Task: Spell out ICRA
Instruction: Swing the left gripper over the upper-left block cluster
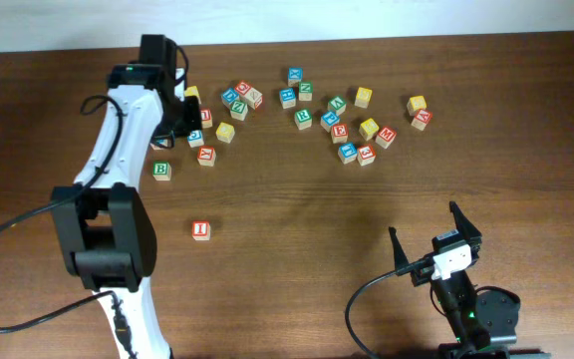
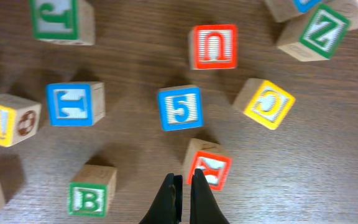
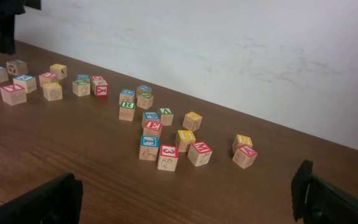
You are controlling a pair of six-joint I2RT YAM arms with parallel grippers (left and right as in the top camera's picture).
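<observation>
Where the red-lettered I block (image 1: 200, 229) sits alone on the bare wood, open table lies on every side, well apart from the scattered cubes behind it. The yellow C block (image 2: 269, 103) lies turned at an angle in the left cluster, near the blue 5 block (image 2: 179, 108) but not touching it. The green R block (image 1: 303, 117) sits mid-scatter, closer to the table's (image 1: 526, 179) back edge along the white wall (image 1: 367, 20). The red A cannot be picked out.

The left gripper (image 2: 182, 183) hangs over the left cluster, jaws pressed together on nothing, its tips just beside a red-faced cube (image 2: 209, 165). The right gripper (image 1: 425, 224) stands near the front right, jaws spread wide and empty, with a broad bare strip between it and the cubes.
</observation>
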